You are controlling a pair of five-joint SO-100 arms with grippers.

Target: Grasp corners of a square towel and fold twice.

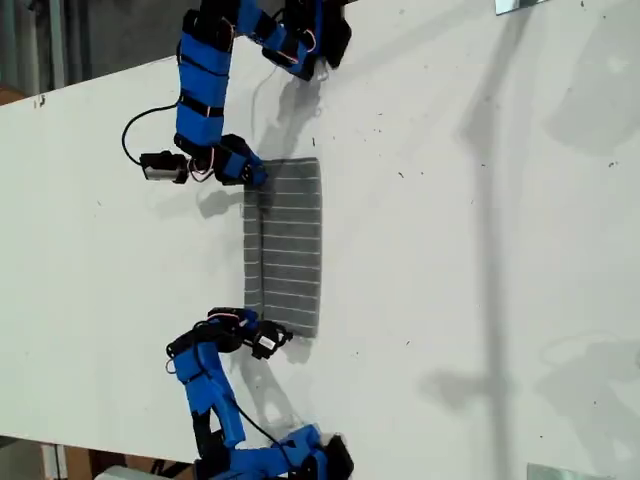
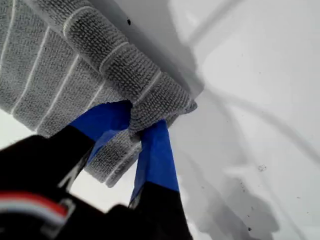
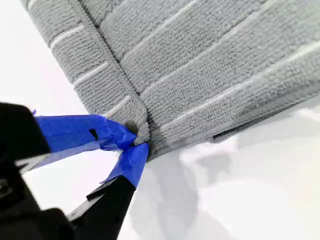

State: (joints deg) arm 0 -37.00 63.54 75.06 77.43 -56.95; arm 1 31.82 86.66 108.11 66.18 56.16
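The grey striped towel [image 1: 290, 240] lies folded on the white table [image 1: 450, 250], with a narrow flap along its side toward the exterior view's left. My first gripper [image 2: 135, 122] is shut on a corner [image 2: 170, 100] held a little off the table. It belongs to the arm at the exterior view's top [image 1: 252, 176]. My second gripper [image 3: 140, 140] is shut on a corner [image 3: 143, 131] where the flap's seam meets the towel's [image 3: 210, 65] edge. It belongs to the arm at the exterior view's bottom [image 1: 275, 338].
Both arm bases [image 1: 300, 30] [image 1: 300, 455] stand just left of centre in the exterior view, at its top and bottom. A black cable [image 1: 135, 130] loops beside the upper arm. Metal pieces [image 1: 520, 5] [image 1: 560, 470] sit at that view's right corners. Bare table spreads to its right.
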